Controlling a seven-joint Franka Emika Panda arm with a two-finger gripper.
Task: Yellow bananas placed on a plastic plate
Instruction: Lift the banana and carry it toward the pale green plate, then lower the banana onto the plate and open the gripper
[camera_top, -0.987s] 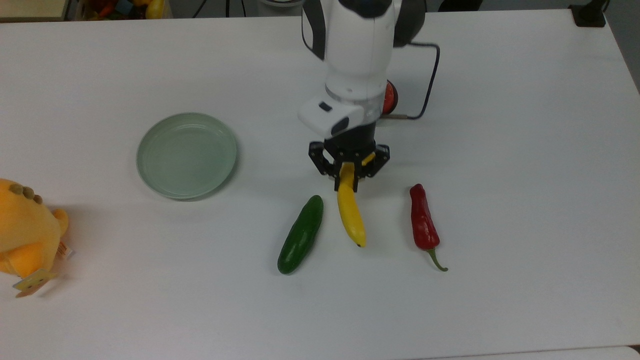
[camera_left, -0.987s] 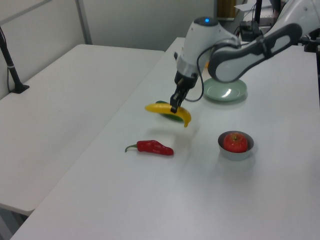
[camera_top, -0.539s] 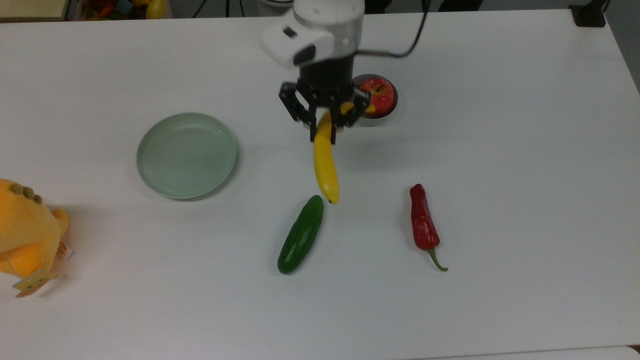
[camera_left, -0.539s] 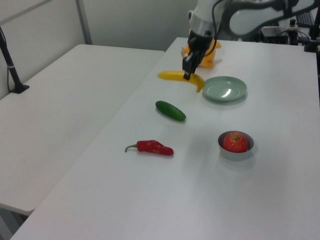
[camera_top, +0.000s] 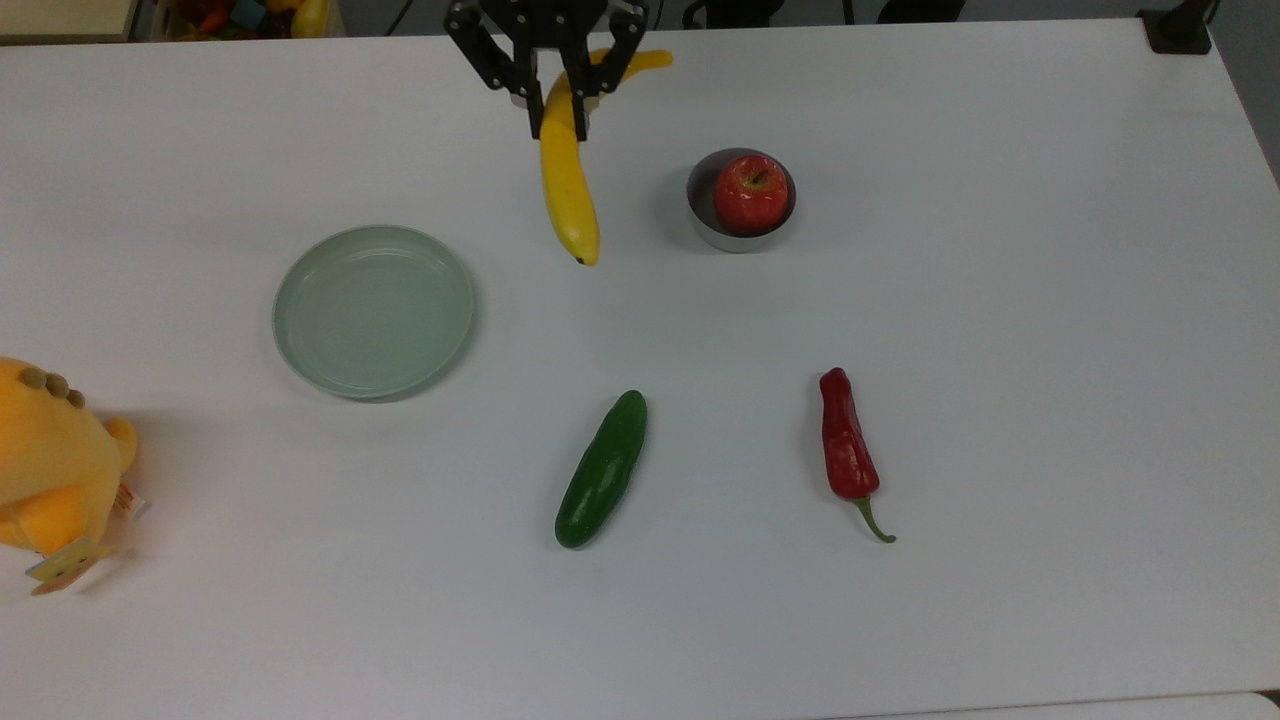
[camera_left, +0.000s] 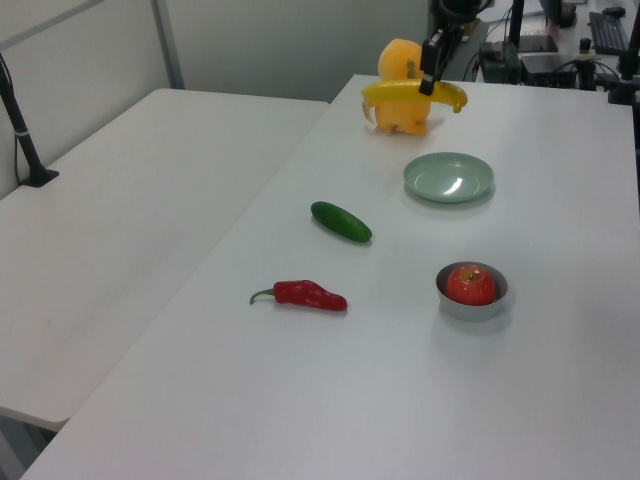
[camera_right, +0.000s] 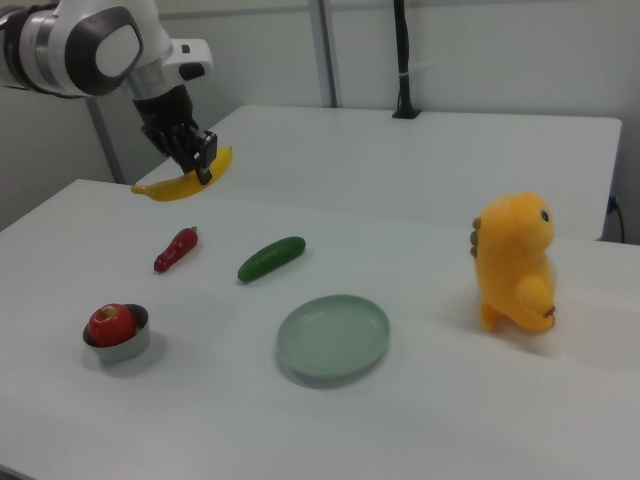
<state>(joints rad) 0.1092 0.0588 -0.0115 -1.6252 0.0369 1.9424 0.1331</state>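
My claw (camera_top: 562, 105) was clamped shut on the banana (camera_top: 567, 175), gripping it nearer its stem end, and I held it high above the white table (camera_top: 1000, 400) with nothing under it touching. In the top view the fruit hung at the top of the picture, its dark tip pointing down toward the middle, with the mint-green plate (camera_top: 374, 310) lower and toward the top view's left, well apart from it and bare. In the right view my claw (camera_right: 205, 168) carried the banana (camera_right: 178, 185) roughly level, far above the table.

The small grey bowl (camera_top: 740, 212) with a red apple (camera_top: 750, 193) sat near the banana's tip, on the top view's right. The cucumber (camera_top: 602, 469) and the red chili (camera_top: 846, 447) lay side by side but apart, lower down in the top view. An orange plush toy (camera_top: 55, 462) stood at the top view's left edge; a paper tag (camera_top: 65, 562) hung from it, but I could not read any writing on it.
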